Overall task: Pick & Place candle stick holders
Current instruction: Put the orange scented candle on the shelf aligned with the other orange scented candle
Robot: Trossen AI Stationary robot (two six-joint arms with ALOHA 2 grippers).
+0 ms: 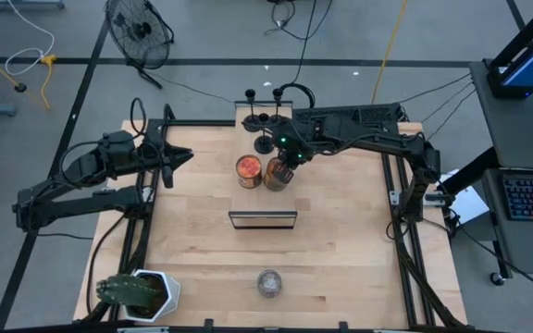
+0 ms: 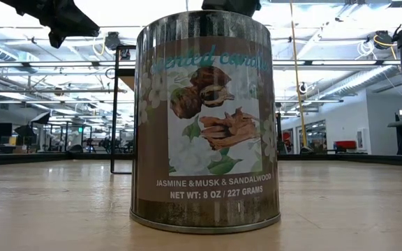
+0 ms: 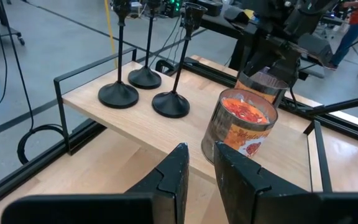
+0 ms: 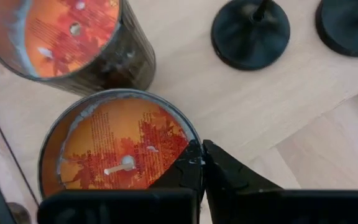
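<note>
Three black candle stick holders stand on their disc bases on the wood at the far middle; in the left wrist view their bases sit in a cluster. Just nearer stand two tins with orange tops. My right gripper reaches in from the right and is shut at the rim of the right-hand tin. My left gripper hovers at the table's left, open with nothing between its fingers, pointing toward the tins. My right gripper has the right-hand tin by its top rim, on the side toward the holders. One finger lies over the orange inside, the other outside the wall. The fingers slant down from above. Whether the tin is lifted, I cannot tell.
A low black metal frame stands mid-table. A shiny round tin sits near the front edge and fills the low view. A potted plant is at the near left corner. Black rails edge the table.
</note>
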